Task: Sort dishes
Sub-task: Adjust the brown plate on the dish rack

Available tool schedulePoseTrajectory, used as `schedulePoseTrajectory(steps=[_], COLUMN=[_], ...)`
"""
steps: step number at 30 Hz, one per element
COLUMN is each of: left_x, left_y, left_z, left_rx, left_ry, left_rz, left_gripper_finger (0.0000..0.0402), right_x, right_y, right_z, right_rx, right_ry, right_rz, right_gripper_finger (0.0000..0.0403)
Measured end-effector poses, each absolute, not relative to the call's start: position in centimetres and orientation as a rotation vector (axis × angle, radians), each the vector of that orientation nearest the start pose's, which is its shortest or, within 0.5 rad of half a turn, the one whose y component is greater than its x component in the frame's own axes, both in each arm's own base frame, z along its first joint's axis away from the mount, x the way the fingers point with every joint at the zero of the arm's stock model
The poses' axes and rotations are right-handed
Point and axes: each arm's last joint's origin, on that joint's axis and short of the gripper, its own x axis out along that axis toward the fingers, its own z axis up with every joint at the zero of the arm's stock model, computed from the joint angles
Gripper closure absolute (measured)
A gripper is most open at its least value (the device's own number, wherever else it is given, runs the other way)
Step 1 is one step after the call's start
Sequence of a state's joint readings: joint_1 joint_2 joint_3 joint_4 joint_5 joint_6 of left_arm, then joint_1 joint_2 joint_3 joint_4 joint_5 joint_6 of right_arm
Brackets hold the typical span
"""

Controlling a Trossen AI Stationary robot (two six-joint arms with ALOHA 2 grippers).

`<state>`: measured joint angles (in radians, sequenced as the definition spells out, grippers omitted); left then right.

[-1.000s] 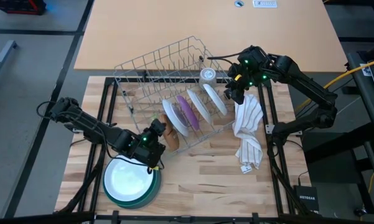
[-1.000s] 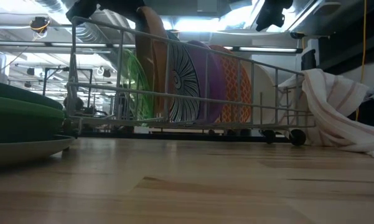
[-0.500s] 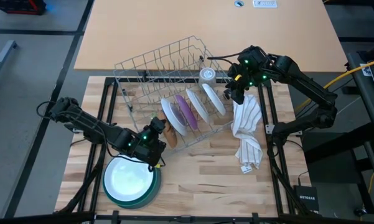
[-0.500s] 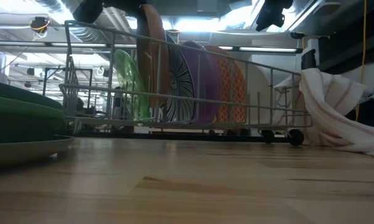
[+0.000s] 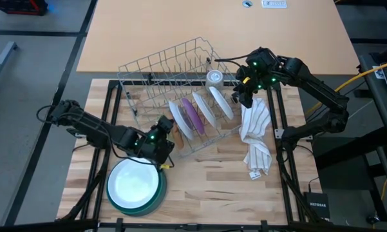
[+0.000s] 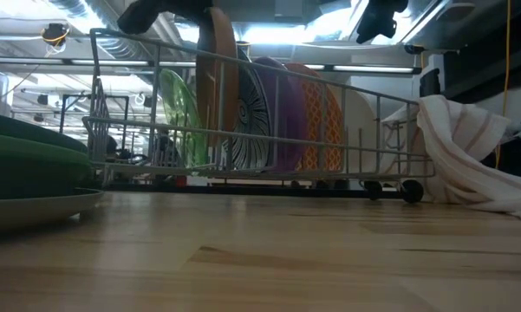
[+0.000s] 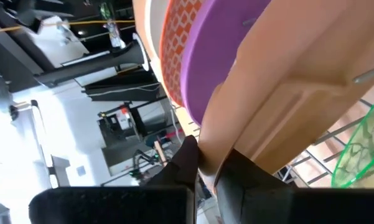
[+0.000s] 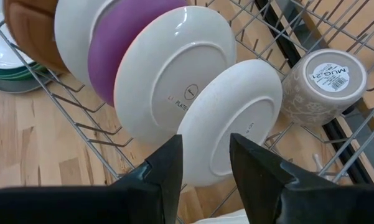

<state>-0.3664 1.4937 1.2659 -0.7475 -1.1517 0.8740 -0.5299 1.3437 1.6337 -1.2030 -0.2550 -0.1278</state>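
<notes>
A grey wire rack (image 5: 156,72) holds several dishes on edge: a brown plate (image 5: 178,138), a large white one (image 5: 180,119), a purple one (image 5: 191,115) and two more white plates (image 5: 222,102). My left gripper (image 5: 166,138) is shut on the brown plate (image 6: 217,87) at the rack's near left end. My right gripper (image 5: 240,100) hangs open above the rack's right end, over the small white plate (image 8: 230,118), touching nothing. A white plate lies on a stack of green ones (image 5: 136,188) at the table's near left. My left gripper pinches the brown plate's upper rim (image 7: 219,144) between its two fingers (image 7: 188,160), one on each face. The fingers come from the table's left, slanting a little downward. The plate stands almost upright, its lower part down among the rack's wires.
An upturned mug (image 5: 214,78) sits in the rack's far right corner. A white striped cloth (image 5: 256,138) lies right of the rack. A clear green dish (image 6: 180,117) and an orange-patterned one (image 6: 322,121) also stand in the rack. Bare wood lies along the near edge.
My left gripper has moved a little toward the far edge, staying shut on the brown plate. The plate's top has gone with it, so the plate now stands more upright in the rack.
</notes>
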Motion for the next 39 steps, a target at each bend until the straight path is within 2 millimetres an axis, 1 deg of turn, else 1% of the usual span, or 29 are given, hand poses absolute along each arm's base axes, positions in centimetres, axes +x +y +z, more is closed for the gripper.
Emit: schedulePoseTrajectory(steps=[10,13,19,25,39], left_x=[29.2,29.4,29.3,28.7,28.7], left_y=[-6.1,-5.7,-5.4,-5.3,-5.1], left_z=[30.3,30.2,30.1,29.8,29.6], left_rx=[1.421,1.388,1.343,1.258,1.061], left_ry=[1.09,1.093,1.092,1.114,1.069], left_rz=[0.366,0.337,0.35,0.352,0.428], left_gripper_finger=[0.0383,0.0382,0.0381,0.0379,0.0321], right_x=[20.8,20.8,20.8,20.8,20.8], right_y=[-11.3,-11.3,-11.3,-11.3,-11.3], right_z=[41.2,41.2,41.2,41.2,41.2], right_rx=[0.231,0.231,0.231,0.228,0.228], right_ry=[0.858,0.859,0.86,0.861,0.861], right_rz=[-0.2,-0.2,-0.2,-0.198,-0.198], right_gripper_finger=[0.0267,0.0267,0.0267,0.0267,0.0267])
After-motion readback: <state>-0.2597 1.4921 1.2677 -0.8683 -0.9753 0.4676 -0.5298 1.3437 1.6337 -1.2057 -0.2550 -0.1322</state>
